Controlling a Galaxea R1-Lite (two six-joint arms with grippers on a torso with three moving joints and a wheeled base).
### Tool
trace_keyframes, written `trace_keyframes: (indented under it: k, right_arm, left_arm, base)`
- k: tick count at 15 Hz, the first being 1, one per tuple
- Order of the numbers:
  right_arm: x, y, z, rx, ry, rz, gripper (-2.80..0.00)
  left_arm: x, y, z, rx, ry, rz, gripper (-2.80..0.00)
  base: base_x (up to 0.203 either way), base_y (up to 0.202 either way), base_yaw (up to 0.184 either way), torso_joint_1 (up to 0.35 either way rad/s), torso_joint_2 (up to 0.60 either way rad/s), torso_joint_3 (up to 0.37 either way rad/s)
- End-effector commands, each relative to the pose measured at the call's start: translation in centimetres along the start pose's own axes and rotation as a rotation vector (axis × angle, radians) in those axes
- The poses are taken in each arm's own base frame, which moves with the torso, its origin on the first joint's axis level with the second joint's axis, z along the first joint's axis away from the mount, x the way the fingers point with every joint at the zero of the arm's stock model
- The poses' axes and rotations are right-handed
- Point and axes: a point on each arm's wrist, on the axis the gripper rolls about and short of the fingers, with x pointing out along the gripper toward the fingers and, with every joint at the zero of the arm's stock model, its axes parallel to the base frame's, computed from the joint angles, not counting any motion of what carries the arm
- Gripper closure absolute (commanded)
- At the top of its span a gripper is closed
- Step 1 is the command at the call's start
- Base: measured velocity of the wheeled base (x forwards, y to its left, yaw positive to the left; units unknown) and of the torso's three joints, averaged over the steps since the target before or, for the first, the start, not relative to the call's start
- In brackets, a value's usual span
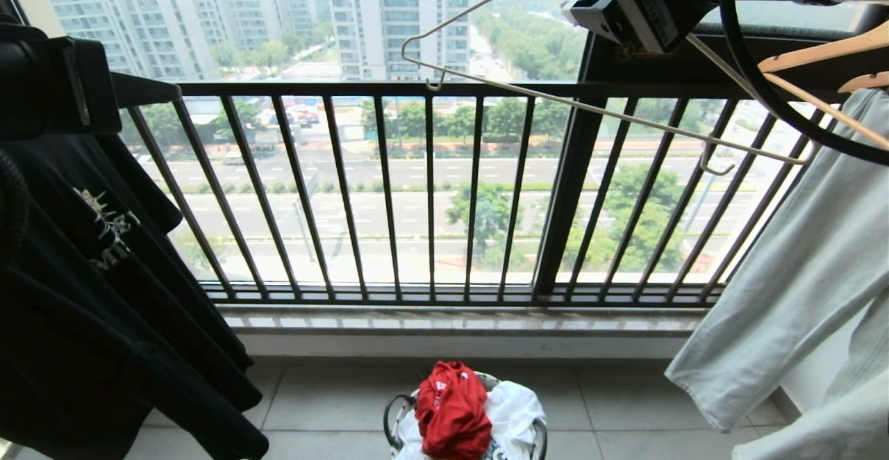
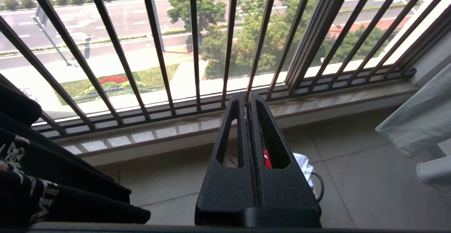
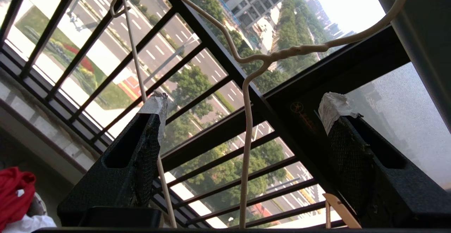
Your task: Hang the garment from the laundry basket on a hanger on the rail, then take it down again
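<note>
Down on the pale tiled floor (image 1: pixel 625 404), crossed by thin grout lines, the small round laundry basket (image 1: pixel 393 418) sits just in front of the stone sill under the balcony railing, close to the near edge of the head view. A dark loop handle curls off its side. Heaped in it: the red T-shirt (image 1: pixel 451 408), crumpled and spilling over the rim, with a white garment (image 1: pixel 514 411) bunched beside and under it. The tiles around the basket carry only soft shadow.
</note>
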Motion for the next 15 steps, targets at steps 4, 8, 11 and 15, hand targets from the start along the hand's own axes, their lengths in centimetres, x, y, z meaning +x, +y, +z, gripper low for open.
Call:
trace_keyframes:
  k: [4,8,11,15]
  right_arm:
    - [-5.3,-2.8,-1.8,0.046,-0.014,-0.012,-2.80]
    - [-10.0,-4.7,-3.3,0.074,-0.058,-0.016,-2.80]
    - [-11.9,-5.7,-4.9,0.089,-0.039,-0.052,0.00]
    - [-13.9,-7.7,-5.8,0.128,-0.030,-0.135,0.00]
  left_arm:
    - [0.1,0.0,-0.3,0.001,0.010,-0.008,0.00]
    - [0.1,-0.1,-0.4,0.004,0.016,-0.011,0.00]
    - [-0.8,-0.4,-0.6,0.005,0.009,-0.085,0.00]
    - [-4.1,-1.4,-0.6,0.018,-0.042,-0.173,0.00]
  base:
    - [0.000,0.000,0.000,0.000,0.00,0.000]
    - [0.000,0.000,0.000,0.000,0.00,0.000]
    - [0.000,0.000,0.000,0.000,0.00,0.000]
    - [0.000,0.000,0.000,0.000,0.00,0.000]
